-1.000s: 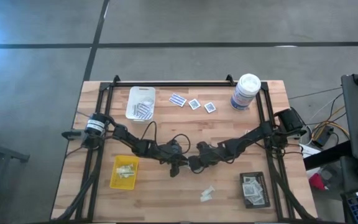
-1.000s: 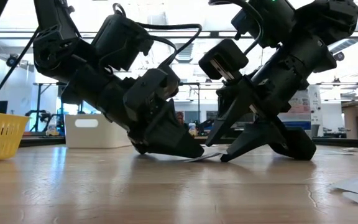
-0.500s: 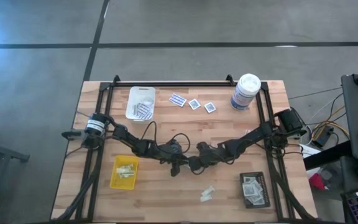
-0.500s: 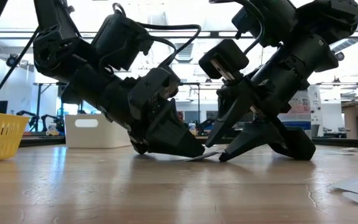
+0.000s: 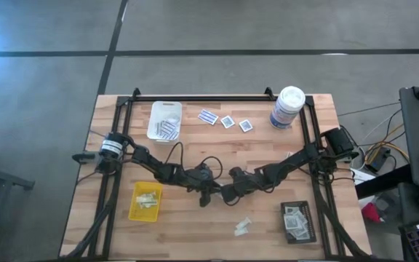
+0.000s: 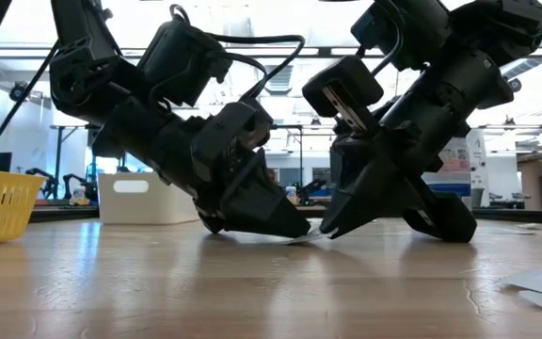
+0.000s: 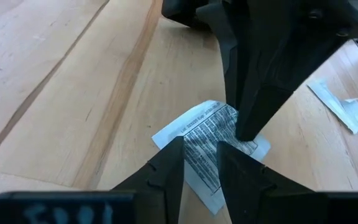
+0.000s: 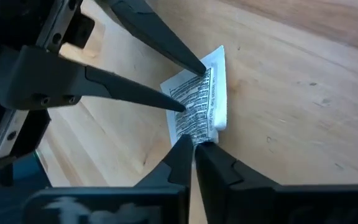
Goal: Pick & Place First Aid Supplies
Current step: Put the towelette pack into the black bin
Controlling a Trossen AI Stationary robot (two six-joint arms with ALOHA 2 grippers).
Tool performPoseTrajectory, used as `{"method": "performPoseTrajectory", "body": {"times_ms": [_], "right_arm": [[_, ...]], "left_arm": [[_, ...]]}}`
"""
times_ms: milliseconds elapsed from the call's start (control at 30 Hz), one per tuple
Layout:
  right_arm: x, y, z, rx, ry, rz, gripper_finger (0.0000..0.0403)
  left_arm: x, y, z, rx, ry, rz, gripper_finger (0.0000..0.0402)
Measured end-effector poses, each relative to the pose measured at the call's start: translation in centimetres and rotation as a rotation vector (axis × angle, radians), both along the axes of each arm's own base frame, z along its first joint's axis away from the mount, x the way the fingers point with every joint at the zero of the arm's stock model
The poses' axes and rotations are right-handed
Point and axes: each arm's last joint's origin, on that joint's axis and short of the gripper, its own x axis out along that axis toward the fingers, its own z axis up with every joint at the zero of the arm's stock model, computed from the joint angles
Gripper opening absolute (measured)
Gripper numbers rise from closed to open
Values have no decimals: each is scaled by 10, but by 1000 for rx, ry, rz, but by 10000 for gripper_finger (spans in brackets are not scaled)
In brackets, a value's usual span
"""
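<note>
Below the centre of the high view, the right gripper (image 8: 194,144) pinches shut on the packet's (image 8: 199,102) edge while the left gripper (image 7: 201,152) straddles it part-open, holding nothing, so lifting now could tear or drop it.

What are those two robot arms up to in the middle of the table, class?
Both arms lean over one small printed packet lying mid-table. The right gripper has shut on one edge of it, while the left gripper keeps its slightly parted fingers over the opposite end. Other packets lie near the white tray, and more sit in the yellow tray and black tray.
</note>
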Motion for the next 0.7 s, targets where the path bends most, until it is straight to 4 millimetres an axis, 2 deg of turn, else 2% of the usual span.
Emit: {"method": "performPoseTrajectory", "body": {"times_ms": [267,433,700], "right_arm": [[0,3,6,-24,-26,120,8],[-3,6,18,25,-52,259,8],[-26,11,41,99,66,398,8]], "left_arm": [[-1,0,5,40,-5,-27,108],[-1,0,15,55,-35,-40,108],[-4,0,27,81,-33,-55,108]]}}
